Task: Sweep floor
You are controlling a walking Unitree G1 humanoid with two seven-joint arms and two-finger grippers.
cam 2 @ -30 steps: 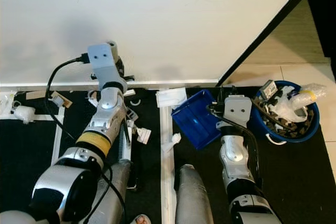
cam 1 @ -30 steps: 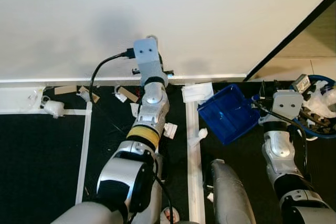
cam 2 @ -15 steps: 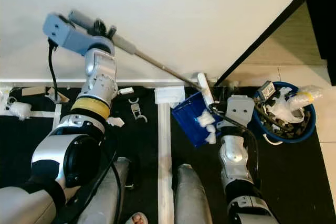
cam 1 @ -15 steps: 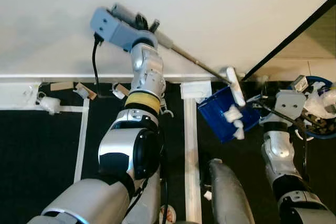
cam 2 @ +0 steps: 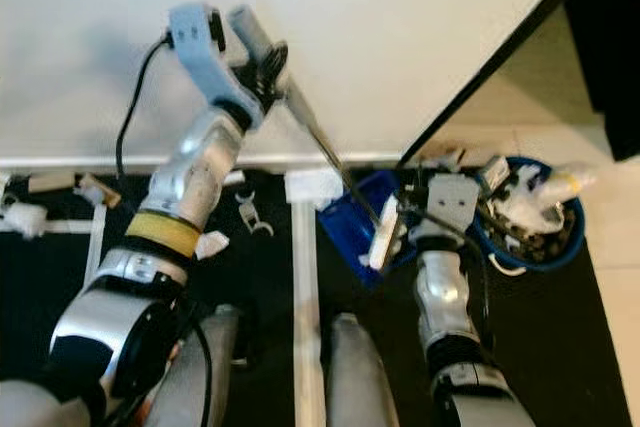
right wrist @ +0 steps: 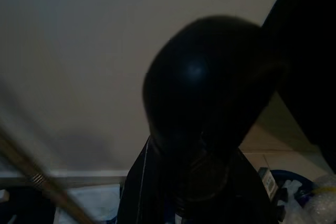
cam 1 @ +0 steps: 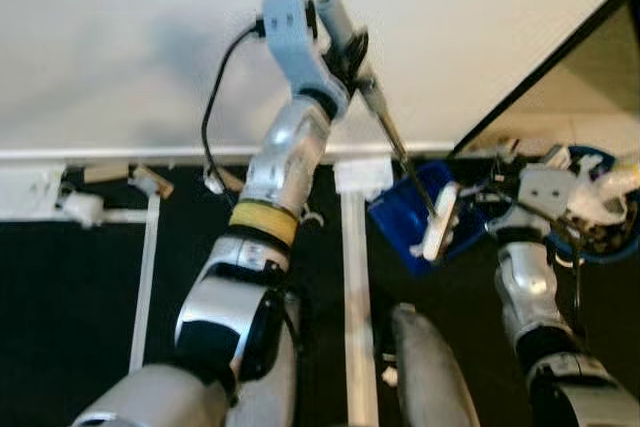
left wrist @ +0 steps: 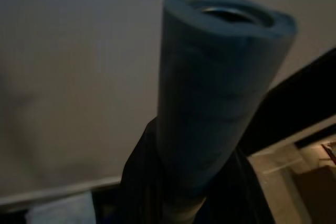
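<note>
Blue dustpan, blue bin, blk floor w/ white strips.

A white wall rises behind the black floor mat. White tape strips cross the mat. A dark door frame slants beside beige tiles.

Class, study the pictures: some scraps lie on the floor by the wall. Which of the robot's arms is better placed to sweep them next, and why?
Left. Its left gripper holds the broom, whose head is at the blue dustpan. The right gripper holds that dustpan, so it probably just steadies it. The scraps lie on the left side.
</note>
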